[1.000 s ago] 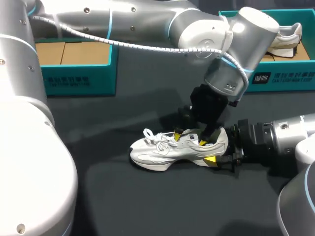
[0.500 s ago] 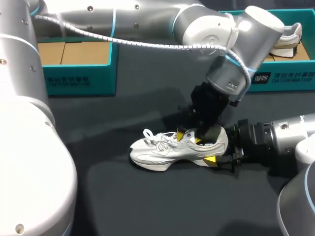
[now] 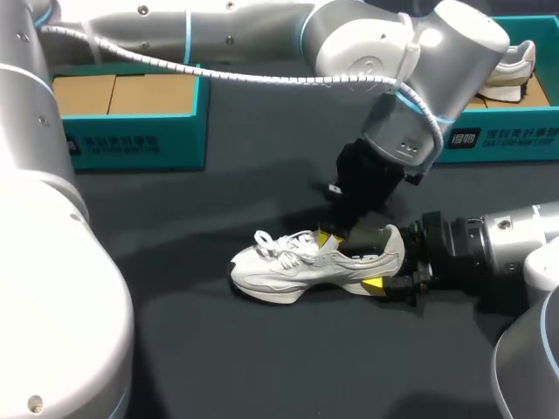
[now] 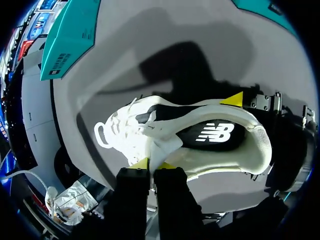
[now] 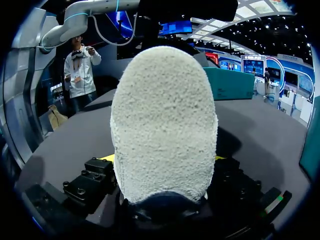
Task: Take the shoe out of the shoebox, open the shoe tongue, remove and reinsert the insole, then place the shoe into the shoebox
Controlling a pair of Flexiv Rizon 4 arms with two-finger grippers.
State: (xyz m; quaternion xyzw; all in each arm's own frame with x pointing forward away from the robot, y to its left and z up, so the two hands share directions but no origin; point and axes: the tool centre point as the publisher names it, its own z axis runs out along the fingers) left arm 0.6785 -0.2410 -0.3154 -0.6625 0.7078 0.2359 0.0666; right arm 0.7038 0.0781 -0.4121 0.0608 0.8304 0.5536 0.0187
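White sneaker [image 3: 297, 266] sits sole-down on the dark table [image 3: 262, 367], about mid-table. Its long axis runs side to side in the head view: toe to my left, heel to my right.

Tongue [image 4: 162, 147] is lifted off the opening. Black insole [image 4: 212, 134] is exposed inside and lying flat in the shoe.

Left gripper [image 4: 152, 163] comes down from above onto the lace end of the opening. Jaws are narrow, with the tongue edge pinched between the yellow tips. The left arm reaches in past the middle, and its wrist hangs over the heel half of the shoe, hiding part of the collar from the head camera.

Right gripper [image 3: 384, 266] comes in level from the right. Jaws are spread to heel width and clamp the heel from both sides. The heel fills the right wrist view.

Behind the shoe and well apart from it:
- Left teal shoebox [image 3: 131, 140], left rear, cardboard showing inside.
- Right teal shoebox [image 3: 498, 140], right rear, second white shoe [image 3: 511, 63] in it, partly blocked by the left arm.
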